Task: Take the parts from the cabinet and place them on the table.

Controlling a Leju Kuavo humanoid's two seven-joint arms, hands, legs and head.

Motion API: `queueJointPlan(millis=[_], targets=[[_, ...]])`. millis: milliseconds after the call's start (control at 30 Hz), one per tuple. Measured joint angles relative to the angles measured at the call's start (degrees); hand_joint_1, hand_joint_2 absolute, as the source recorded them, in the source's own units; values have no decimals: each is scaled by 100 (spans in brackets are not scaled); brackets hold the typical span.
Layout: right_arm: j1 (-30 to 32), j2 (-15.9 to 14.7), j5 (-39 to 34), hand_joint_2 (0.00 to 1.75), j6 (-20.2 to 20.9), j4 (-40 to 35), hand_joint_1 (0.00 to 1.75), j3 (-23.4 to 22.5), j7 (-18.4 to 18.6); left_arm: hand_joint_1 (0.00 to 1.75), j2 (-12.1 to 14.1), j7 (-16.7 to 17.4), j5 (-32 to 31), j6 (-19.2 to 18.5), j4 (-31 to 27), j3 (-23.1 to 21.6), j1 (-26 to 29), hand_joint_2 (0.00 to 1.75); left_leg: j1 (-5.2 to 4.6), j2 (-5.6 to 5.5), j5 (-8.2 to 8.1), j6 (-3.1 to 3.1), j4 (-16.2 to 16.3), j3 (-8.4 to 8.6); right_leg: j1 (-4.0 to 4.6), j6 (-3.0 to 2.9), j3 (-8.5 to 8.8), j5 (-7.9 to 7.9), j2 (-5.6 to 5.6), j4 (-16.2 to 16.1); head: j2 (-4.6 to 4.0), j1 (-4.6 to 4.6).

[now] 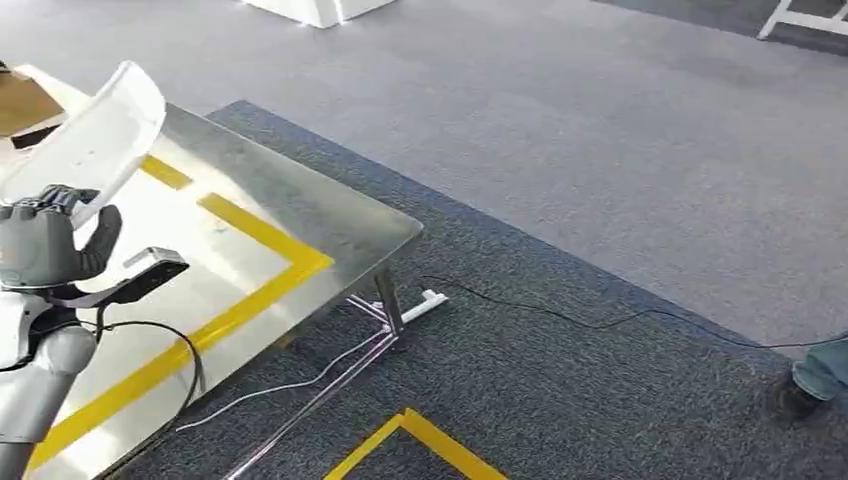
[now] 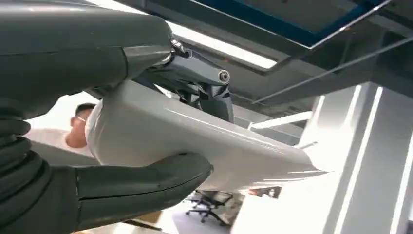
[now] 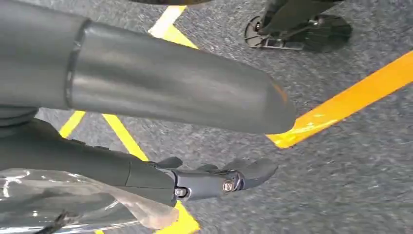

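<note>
**White part in my left hand, over the table**

My left hand (image 1: 45, 245), at the left edge of the head view, grips a long white plastic part (image 1: 95, 140) that sticks up toward the upper left of the frame, above the steel table (image 1: 330, 215) with its yellow tape (image 1: 255, 285). In the left wrist view my thumb (image 2: 146, 183) presses under the part (image 2: 204, 146) and the darker fingers close over its top.

It looks like a thin, smooth, glossy shell: I judge it light and fairly stiff, but slippery and top-heavy where I hold it near one end. A grip nearer its middle would steady it; I should lower it flat, gently.

My right hand (image 3: 214, 178) hangs over the grey carpet (image 3: 341, 161), fingers loosely spread, holding nothing.
</note>
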Motion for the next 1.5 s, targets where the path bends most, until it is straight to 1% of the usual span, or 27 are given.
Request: queueJointPlan(millis=[100, 167, 200, 267, 333, 400, 433, 467, 600, 667, 700, 767, 800, 867, 900, 933, 967, 1000, 1100, 1133, 1200, 1267, 1300, 1333, 1367, 1433, 1500], targets=[[4, 4, 20, 0, 13, -2, 0, 11, 11, 175, 26, 11, -24, -17, 0, 0, 10, 175, 33, -236, 29, 67, -41, -18, 16, 89, 65, -57, -200, -28, 2, 8], [-11, 4, 26, 0, 11, 0, 0, 24, 9, 175, 37, 13, -33, -24, 0, -2, -36, 175, 75, -361, 52, 114, -68, -12, -18, 116, -110, -317, 382, 310, 0, 15], [-4, 4, 26, 0, 13, 0, 0, 28, 11, 175, 26, 15, -33, -26, 0, -4, -48, 175, 82, -430, 55, 138, -68, -17, -23, 114, -323, -534, 507, 759, 0, 33], [13, 4, 26, 0, 11, 0, 0, 35, 13, 175, 17, 15, -37, -41, 2, -7, -35, 175, 79, -602, 52, 147, -64, -17, -18, 120, -789, -816, 592, 1638, 0, 31], [39, 4, 28, 0, 13, 0, 0, 39, 22, 175, 4, 15, -39, -63, 13, -15, -31, 175, 83, -787, 52, 147, -61, -9, -19, 120, -879, -573, 601, 1620, 0, 26], [29, 4, 46, 0, 28, 0, 0, 52, 22, 175, 4, 20, -50, -87, 15, -20, -36, 175, 96, -964, 45, 135, -45, 7, -38, 109, -562, 9, 674, 774, 0, 26], [22, 4, 59, 0, 31, 0, 0, 74, 22, 175, 4, 26, -52, -92, 15, -20, -43, 175, 108, -1040, 28, 109, -24, 0, -65, 101, -385, 238, 883, 296, 0, 31], [31, 7, 70, 0, 39, 0, 0, 87, 28, 175, 9, 33, -55, -94, 15, -20, -62, 175, 83, -1097, 23, 70, 13, -38, -93, 93, -317, 158, 1137, 202, 0, 24], [-4, 28, 101, 0, 46, 0, 0, 129, 63, 175, 72, 57, -55, -109, 26, -26, -71, 175, 148, -1367, 90, -61, 3, -117, -74, -4, -188, 122, 926, 54, 0, 13], [-5, 33, 101, 0, 59, 0, 0, 129, 66, 175, 118, 61, -55, -111, 30, -22, -101, 175, 115, -819, -83, -125, 245, -207, -83, -63, -128, 127, 787, 11, 2, -52], [-4, 35, 98, 0, 81, 0, 0, 133, 68, 175, 111, 66, -55, -111, 33, -28, -141, 175, 129, -671, -285, -163, 648, -390, -73, -91, -112, 111, 700, 11, 0, -35], [7, 35, 94, 0, 94, 0, 0, 136, 68, 175, 101, 66, -55, -122, 46, -46, -138, 175, 152, -606, -622, -193, 1495, -791, -70, -118, -86, 80, 539, 12, 0, -48], [9, 35, 87, 0, 98, 0, 0, 135, 68, 175, 98, 66, -55, -131, 59, -57, -137, 175, 167, -601, -646, -199, 1721, -911, -70, -119, -79, 68, 455, 15, 0, -52], [4, 35, 83, 0, 107, 0, 0, 136, 68, 175, 98, 66, -55, -144, 77, -79, -139, 175, 171, -578, -338, -187, 1369, -743, -61, -115, -45, 36, 307, 15, 0, -48], [-3, 35, 83, 0, 107, 0, 0, 136, 68, 175, 98, 68, -55, -144, 77, -92, -142, 175, 159, -523, -51, -159, 841, -473, -58, -107, -9, 13, 235, 14, 0, -50], [-8, 35, 83, 0, 107, 0, 0, 136, 59, 175, 98, 68, -55, -144, 77, -98, -151, 175, 141, -415, 163, -122, 372, -222, -53, -97, 27, -10, 174, 14, 0, -46], [-14, 35, 83, 0, 105, 0, 0, 135, 57, 175, 96, 68, -52, -144, 79, -103, -163, 175, 67, -109, 75, -91, 82, -51, -45, -77, 54, -32, 120, -5, 0, -39], [-21, 35, 83, 0, 103, 0, 0, 135, 50, 175, 92, 72, -52, -144, 79, -118, -189, 175, 12, -90, 77, -48, -28, -29, -2, -39, 43, -51, 61, 5, 0, -61], [-18, 35, 81, 0, 103, 0, 0, 136, 50, 175, 96, 81, -46, -144, 81, -133, -179, 175, 13, -297, 67, -5, -9, -77, 11, 35, 100, -77, -148, -37, 0, -37], [-28, 35, 83, 0, 103, -2, 0, 136, 44, 175, 99, 85, -46, -142, 81, -133, -179, 175, 69, -374, 109, 42, -110, -26, 13, 78, 64, -149, -145, -21, 0, -35], [-31, 35, 81, 0, 98, -2, 0, 138, 33, 175, 96, 85, -46, -142, 83, -140, -213, 175, 86, -475, 129, 91, -125, -21, -13, 86, -137, -419, 439, 438, 0, -7], [-17, 35, 79, 0, 98, 0, 0, 138, 26, 175, 76, 87, -39, -144, 87, -149, -190, 175, 86, -619, 124, 106, -122, -26, -13, 91, -621, -767, 593, 1371, 0, 20], [-10, 33, 79, 0, 98, 0, 0, 138, 20, 175, 72, 87, -39, -144, 98, -153, -182, 175, 86, -693, 124, 107, -117, -26, -12, 98, -816, -816, 601, 1682, 2, 20], [10, 33, 72, 0, 98, 0, 0, 138, 20, 175, 66, 87, -39, -144, 109, -162, -178, 175, 91, -786, 123, 106, -106, -25, -15, 105, -899, -722, 601, 1732, 0, 22], [17, 33, 72, 0, 100, 0, 0, 138, 15, 175, 63, 87, -39, -144, 111, -170, -175, 175, 102, -869, 119, 104, -92, -26, -22, 111, -861, -507, 605, 1533, 0, 20], [8, 33, 70, 0, 100, 0, 0, 138, 2, 175, 57, 87, -37, -144, 111, -170, -177, 175, 147, -1039, 86, 55, -37, -25, -59, 139, -484, 96, 719, 578, 0, 22], [17, 35, 61, 0, 105, 0, 0, 138, -2, 175, 59, 92, -37, -144, 114, -173, -200, 175, 136, -1193, 45, -27, 90, -119, -158, 163, -277, 66, 1304, 133, 0, 44]])
